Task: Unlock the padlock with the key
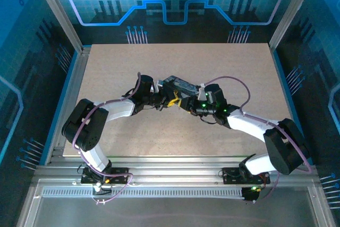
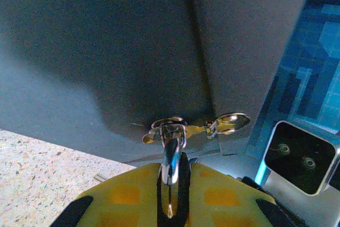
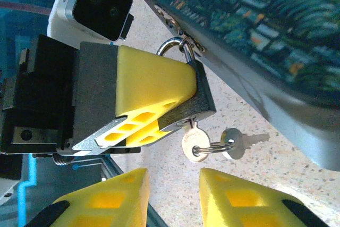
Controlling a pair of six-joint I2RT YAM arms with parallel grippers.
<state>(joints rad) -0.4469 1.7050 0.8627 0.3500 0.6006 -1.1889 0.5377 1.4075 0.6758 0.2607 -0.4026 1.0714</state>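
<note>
The black padlock (image 3: pixel 201 99) is clamped between the yellow fingers (image 3: pixel 149 86) of my left gripper (image 2: pixel 170 187), which is shut on it. Its silvery shackle (image 3: pixel 177 46) passes through the latch of the dark blue patterned tin (image 3: pixel 255 19). The shackle (image 2: pixel 171 155) rises from between the left fingers up to that latch (image 2: pixel 167 126). The pale key (image 3: pixel 195 143) sits in the padlock's underside, and a ring with a second key (image 3: pixel 241 143) hangs from it. My right gripper (image 3: pixel 172 195) stands open just below the key, touching nothing.
The tin (image 1: pixel 178 84) lies at the middle of the speckled tabletop (image 1: pixel 133 136), and both arms meet at its near side. Its dark wall (image 2: pixel 133 41) stands close in front of the left wrist camera. Metal frame rails (image 1: pixel 159 169) border the table.
</note>
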